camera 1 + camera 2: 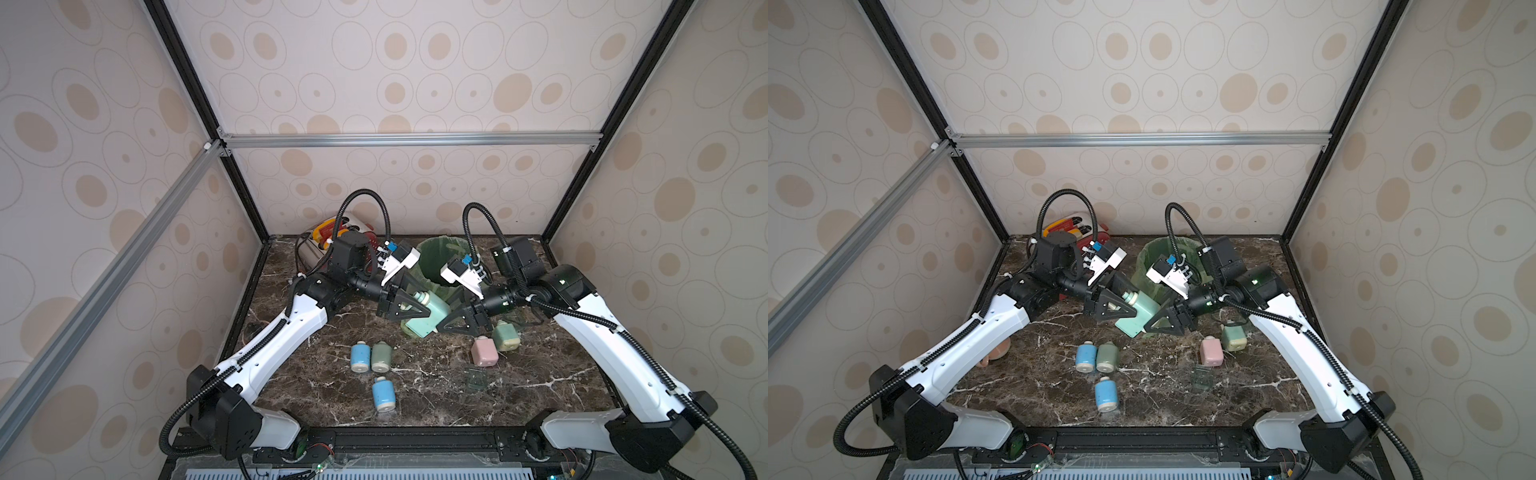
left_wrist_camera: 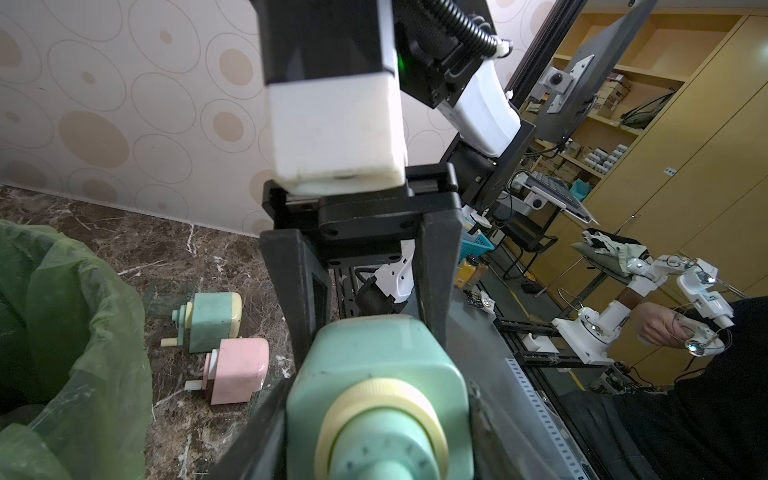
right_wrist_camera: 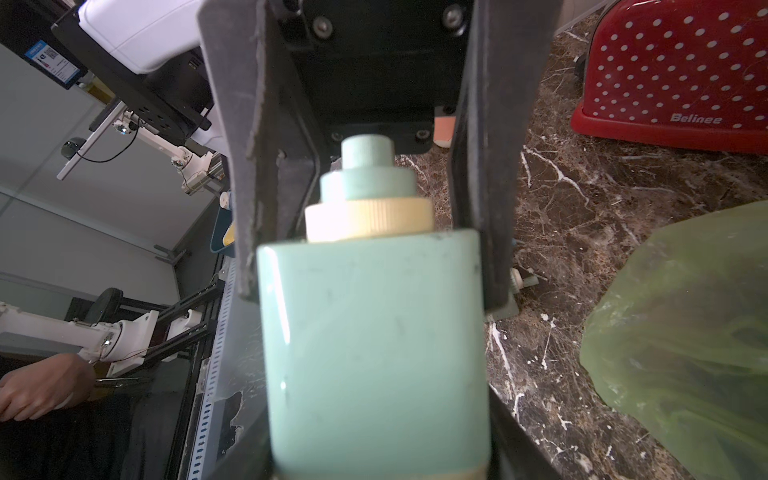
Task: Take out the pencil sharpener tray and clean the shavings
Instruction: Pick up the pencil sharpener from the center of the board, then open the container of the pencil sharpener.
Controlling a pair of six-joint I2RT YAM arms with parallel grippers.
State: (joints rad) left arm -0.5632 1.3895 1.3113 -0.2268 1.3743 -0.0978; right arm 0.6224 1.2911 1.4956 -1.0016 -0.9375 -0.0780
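Nearest, both arms rise from bases at the front edge of the marble table point(image 1: 440, 407). Their white links slant away and inward, then fold at the elbow so the wrists face each other on the near side of the green-lined bin point(image 1: 436, 259). Loose on the marble, well short of the bin, lie two blue sharpeners point(image 1: 383, 394), two green ones, a pink sharpener point(image 1: 484, 351) and a small clear plastic piece point(image 1: 476, 380); whether that piece is a tray I cannot tell. Just in front of the bin, the left gripper point(image 1: 417, 309) and right gripper point(image 1: 451, 322) point at one another, each tipped slightly downward. Both are clamped on the same mint-green pencil sharpener point(image 1: 434, 309), which is held tilted. The left grips its sides by the cream collar point(image 3: 370, 216), the right the opposite end of the body. Its shavings tray cannot be told apart from the body in any view. A blue label point(image 3: 50, 62) in the right wrist view carries print too small to read. Beyond the bin and to its left, at the back wall, a red polka-dot toaster point(image 3: 673, 70) bears the white word "Belinee".
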